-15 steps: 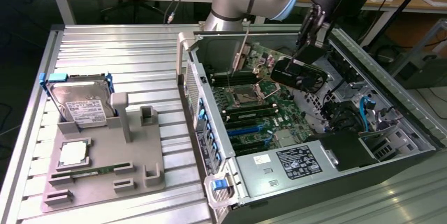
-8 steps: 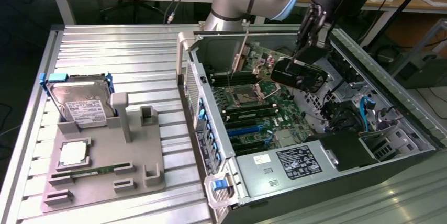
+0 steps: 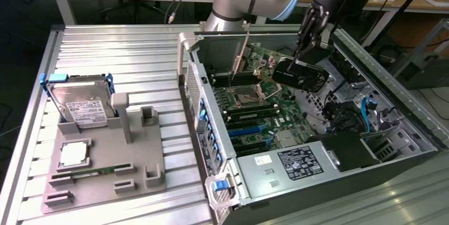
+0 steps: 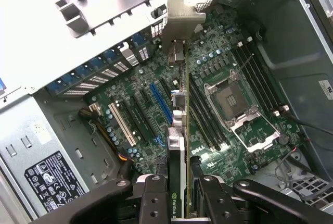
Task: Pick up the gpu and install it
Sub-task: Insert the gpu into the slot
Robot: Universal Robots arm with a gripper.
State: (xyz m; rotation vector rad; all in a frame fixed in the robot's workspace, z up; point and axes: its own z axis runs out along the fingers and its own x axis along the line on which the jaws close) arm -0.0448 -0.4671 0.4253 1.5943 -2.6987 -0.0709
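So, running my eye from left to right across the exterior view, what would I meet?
Hard drive → grey upright post → processor socket → gpu held in the pincer → blue cables.

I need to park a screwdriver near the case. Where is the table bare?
Bare: the ribbed table past the hard drive end of the gray tray, up to the case wall. Crowded: the tray also carries a chip and memory stick; inside the case the claw holds the gpu over the motherboard.
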